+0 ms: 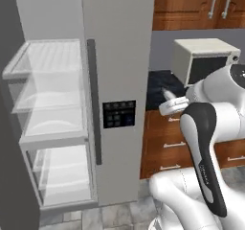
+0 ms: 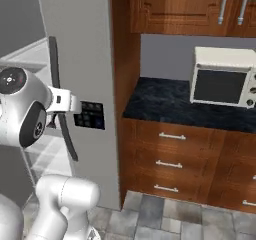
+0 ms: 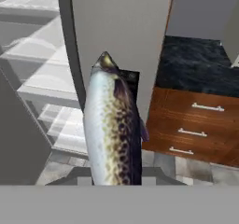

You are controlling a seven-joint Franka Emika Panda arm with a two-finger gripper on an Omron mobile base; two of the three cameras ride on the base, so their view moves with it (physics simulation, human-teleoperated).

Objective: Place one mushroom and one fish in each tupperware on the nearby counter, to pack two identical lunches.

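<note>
A fish (image 3: 112,125) with a pale silver belly and a dark speckled back rises from the bottom of the hand view, head pointing away from the camera. My gripper (image 3: 113,180) is shut on the fish's tail end, and the fish's body covers the fingertips. The fish hangs in the air in front of the grey fridge door (image 3: 121,27). The black marble-look counter (image 2: 170,101) lies to the right of the fridge, above brown drawers (image 2: 170,159). The mushroom and the tupperware are out of view.
The fridge's left side stands open, showing clear shelves (image 1: 52,119). Its shut door carries a dark control panel (image 1: 118,114). A cream toaster oven (image 2: 225,79) sits on the counter under wooden wall cabinets (image 2: 190,6). Grey floor tiles (image 2: 165,214) lie before the drawers.
</note>
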